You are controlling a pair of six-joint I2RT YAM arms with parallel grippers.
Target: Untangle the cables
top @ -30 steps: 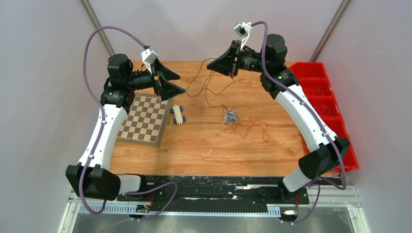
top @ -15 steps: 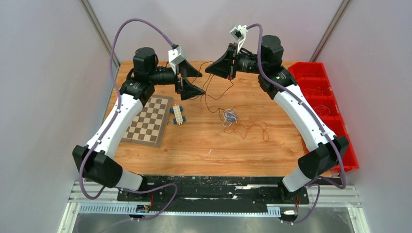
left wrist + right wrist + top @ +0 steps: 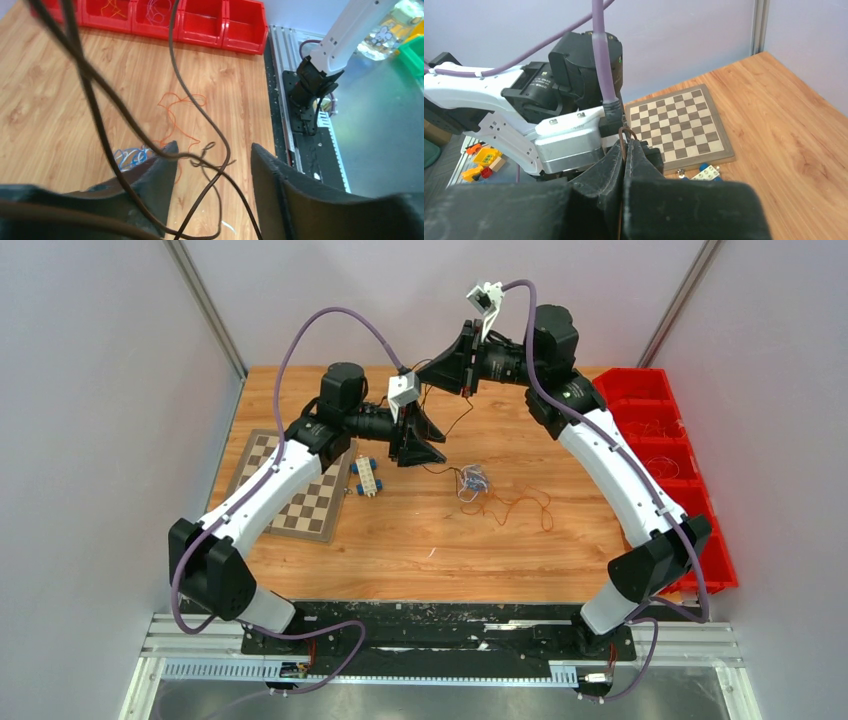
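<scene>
My right gripper [image 3: 436, 362] is raised over the far middle of the table and shut on the dark brown cable [image 3: 458, 417]; a small loop of it [image 3: 624, 134] sticks out above the closed fingertips. The cable hangs down to the white-and-blue knot [image 3: 472, 480], with the orange-red wire [image 3: 522, 506] trailing beside it. My left gripper [image 3: 440, 447] is open just below the right one. In the left wrist view, dark strands [image 3: 210, 150] cross between its fingers [image 3: 159, 175] without being pinched. The blue wire [image 3: 127, 155] and orange wire [image 3: 175, 107] lie on the wood beyond.
A chessboard [image 3: 300, 495] lies at the left, partly under the left arm, with blue-and-white toy bricks [image 3: 365, 478] beside it. Red bins [image 3: 670, 430] holding wires line the right edge. The table's wooden top [image 3: 420, 550] ends at a black rail in front.
My left arm swung right from over the chessboard to the table's middle, its open fingers now around the hanging dark strands. My right gripper shifted slightly left, still holding the cable.
</scene>
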